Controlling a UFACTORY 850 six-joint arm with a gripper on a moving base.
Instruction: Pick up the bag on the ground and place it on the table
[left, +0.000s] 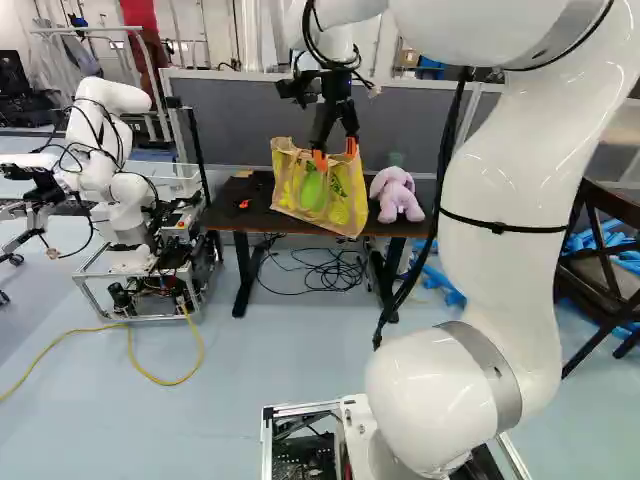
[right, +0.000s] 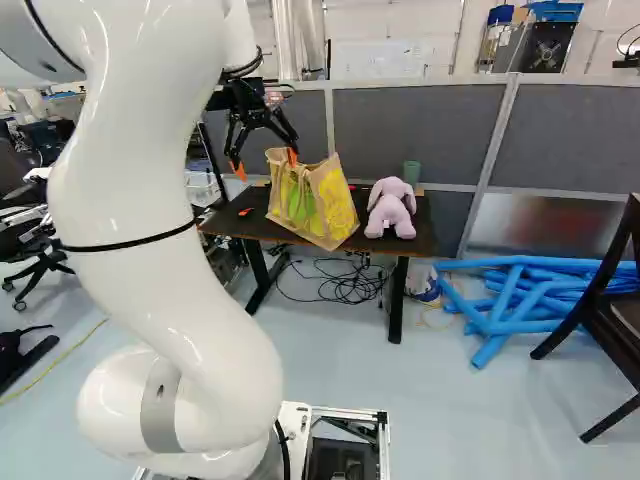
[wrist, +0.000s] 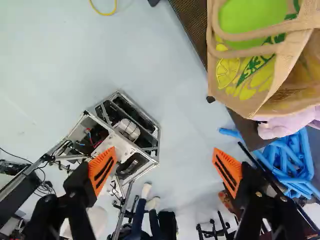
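My gripper (left: 335, 157) is at the near side of the bag in the left base view; in the right base view it stands above the bag's left corner. The yellow and tan bag (left: 318, 190) with a green patch rests on the dark table (right: 250, 200), leaning toward the table's front edge. In the wrist view the gripper (wrist: 164, 167) is open, its orange-padded fingers wide apart with nothing between them. There the bag (wrist: 250, 70) and its looped handles lie off to one side, ahead of the fingers and touching neither.
A pink plush toy (right: 391, 208) sits beside the bag on the table, with a small red object (left: 244, 204) at the other end. Blue foam tubes (right: 515, 295) and a dark chair (right: 610, 310) are on the right. Another robot (left: 110, 180) stands at the left. Cables lie under the table.
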